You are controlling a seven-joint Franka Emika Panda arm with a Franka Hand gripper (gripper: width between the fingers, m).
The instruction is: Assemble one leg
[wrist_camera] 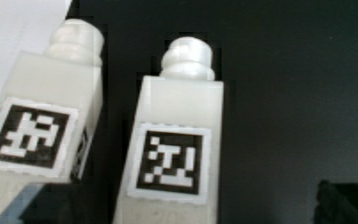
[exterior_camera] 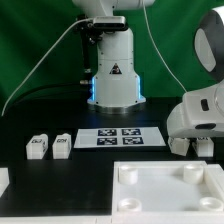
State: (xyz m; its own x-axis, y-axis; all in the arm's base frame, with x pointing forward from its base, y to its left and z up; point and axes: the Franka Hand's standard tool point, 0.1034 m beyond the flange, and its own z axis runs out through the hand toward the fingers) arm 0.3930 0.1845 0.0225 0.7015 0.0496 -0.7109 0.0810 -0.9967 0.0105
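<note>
Hanging low at the exterior view's right, the tool (exterior_camera: pixel 191 147) sits close over the worktop (exterior_camera: pixel 30 120), just behind the white panel (exterior_camera: pixel 170 190). Two legs (exterior_camera: pixel 38 147) stand well apart from it, at the left beside the marker board (exterior_camera: pixel 120 136).

From the wrist, one leg (wrist_camera: pixel 176 130) lies centred, with a second leg (wrist_camera: pixel 43 110) just beside it. A dark fingertip (wrist_camera: pixel 350 198) far out at the edge suggests the tool is spread wide and holds nothing.

The step in hand looks like the approach before a grasp. The next move calls for descending to straddle the centred leg alone.
</note>
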